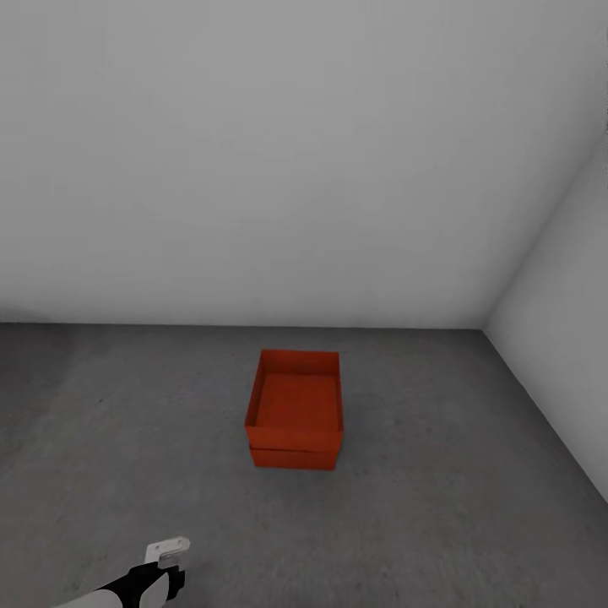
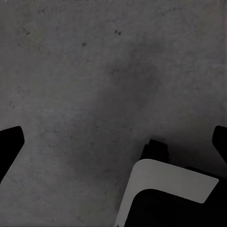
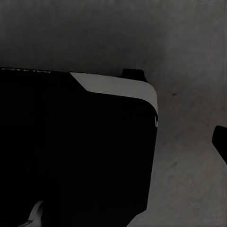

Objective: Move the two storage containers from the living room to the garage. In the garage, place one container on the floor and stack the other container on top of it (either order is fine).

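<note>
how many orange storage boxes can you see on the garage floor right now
2, stacked as one pile on the concrete floor near the room's corner: the lower container sits on the floor, and the upper container rests on top of it.

Bare room corner with plain white-grey walls (image 1: 295, 152). A side wall (image 1: 566, 355) meets the back wall at right. Below them spreads dark grey, speckled concrete floor (image 1: 101, 439), evenly lit.
</note>
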You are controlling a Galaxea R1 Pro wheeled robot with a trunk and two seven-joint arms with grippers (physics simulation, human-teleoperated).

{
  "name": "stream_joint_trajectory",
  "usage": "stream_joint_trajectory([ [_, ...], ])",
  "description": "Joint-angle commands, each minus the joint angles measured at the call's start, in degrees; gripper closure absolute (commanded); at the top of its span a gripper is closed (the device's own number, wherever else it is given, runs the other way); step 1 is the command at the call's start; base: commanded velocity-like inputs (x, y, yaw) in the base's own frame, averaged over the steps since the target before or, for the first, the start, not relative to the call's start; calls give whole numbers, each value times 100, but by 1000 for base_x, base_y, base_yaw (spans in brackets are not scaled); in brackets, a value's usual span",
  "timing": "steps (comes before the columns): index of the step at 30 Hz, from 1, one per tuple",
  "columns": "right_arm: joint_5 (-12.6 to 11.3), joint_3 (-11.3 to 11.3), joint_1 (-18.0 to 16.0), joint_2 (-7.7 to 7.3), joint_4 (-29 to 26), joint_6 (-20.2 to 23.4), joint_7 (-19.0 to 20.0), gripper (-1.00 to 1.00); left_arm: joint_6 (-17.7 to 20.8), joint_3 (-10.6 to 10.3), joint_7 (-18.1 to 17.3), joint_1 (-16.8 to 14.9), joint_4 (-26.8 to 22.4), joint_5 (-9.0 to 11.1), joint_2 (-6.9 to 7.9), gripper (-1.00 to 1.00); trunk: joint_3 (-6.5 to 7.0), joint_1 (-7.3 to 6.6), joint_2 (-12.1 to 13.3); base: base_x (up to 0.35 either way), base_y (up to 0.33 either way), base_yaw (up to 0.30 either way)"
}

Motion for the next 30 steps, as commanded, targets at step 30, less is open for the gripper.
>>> stream_joint_trajectory([
  [30,-59,49,-7,-3,19,-28,-10,-100,21,-49,13,-4,1,42,0,-100,269,1,-4,0,0,0],
])
